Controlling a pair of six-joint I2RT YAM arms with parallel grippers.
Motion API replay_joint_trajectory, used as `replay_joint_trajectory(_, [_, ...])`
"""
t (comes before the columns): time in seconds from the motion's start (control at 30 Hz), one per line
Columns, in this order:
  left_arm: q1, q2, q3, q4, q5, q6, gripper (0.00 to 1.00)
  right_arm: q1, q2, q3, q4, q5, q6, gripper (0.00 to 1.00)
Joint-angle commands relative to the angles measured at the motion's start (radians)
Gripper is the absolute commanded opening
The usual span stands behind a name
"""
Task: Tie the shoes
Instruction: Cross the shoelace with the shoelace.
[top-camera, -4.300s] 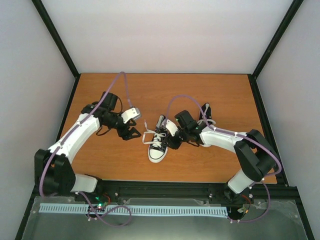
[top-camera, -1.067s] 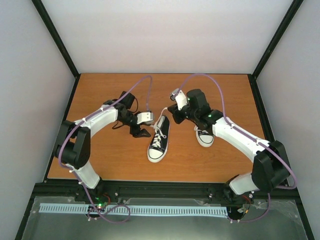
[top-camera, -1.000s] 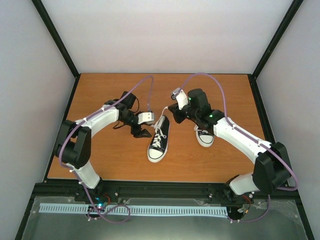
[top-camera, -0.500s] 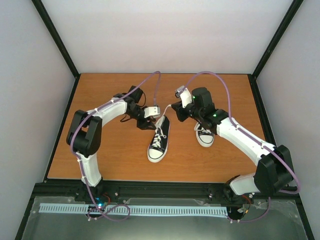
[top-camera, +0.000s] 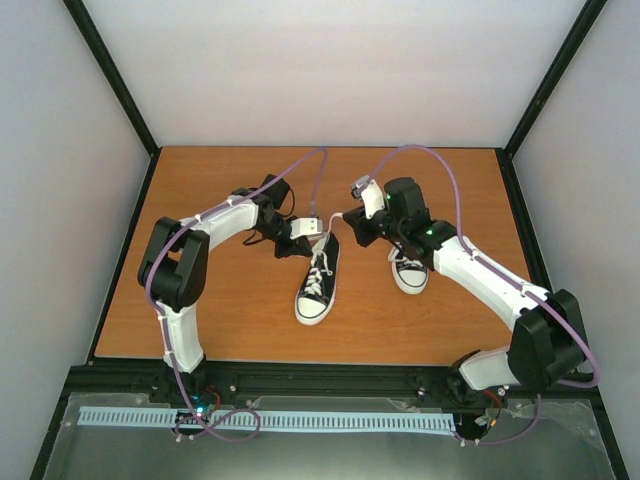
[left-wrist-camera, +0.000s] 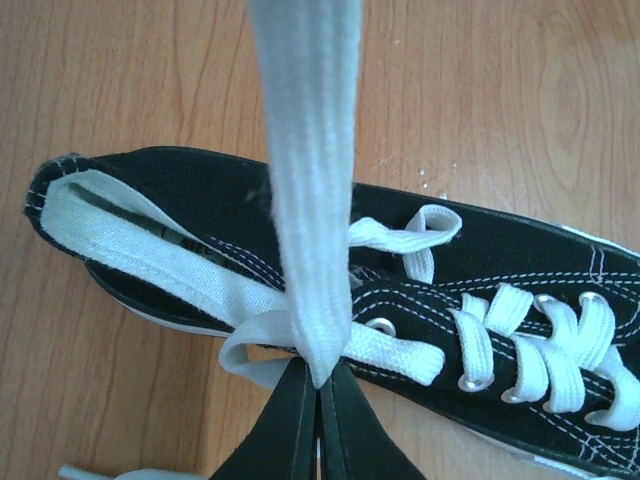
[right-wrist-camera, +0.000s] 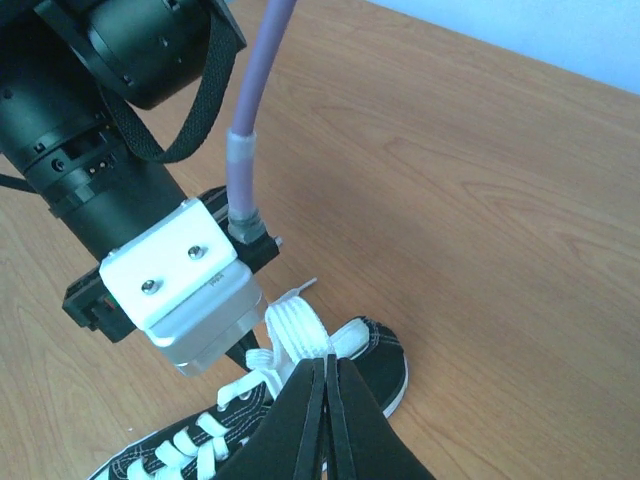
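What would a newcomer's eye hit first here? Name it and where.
In the middle, the left gripper pinches a white lace of the centre sneaker, pulled taut. The right gripper, beside it at the heel, pinches the other lace. A second sneaker lies to their right.

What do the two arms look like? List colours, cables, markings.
The left arm and right arm have white links and black joints, each trailing a purple cable. The left pincer and right pincer are black, tapered.
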Motion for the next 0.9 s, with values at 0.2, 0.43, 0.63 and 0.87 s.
replay_joint_trajectory(0.2, [-0.006, -0.206, -0.097, 0.019, 0.068, -0.001, 0.01, -0.013, 0.065, -0.058, 0.068, -0.111, 0.077, 0.03])
replay_joint_trajectory(0.43, [-0.005, -0.300, -0.172, 0.018, 0.115, -0.027, 0.01, -0.012, 0.203, -0.046, 0.178, -0.234, 0.163, 0.03])
replay_joint_trajectory(0.63, [-0.005, -0.314, -0.188, 0.040, 0.131, -0.054, 0.01, 0.018, 0.323, 0.011, 0.077, -0.369, 0.089, 0.03])
replay_joint_trajectory(0.87, [-0.005, -0.314, -0.181, 0.039, 0.135, -0.050, 0.01, 0.032, 0.352, 0.013, -0.068, -0.489, -0.052, 0.03])
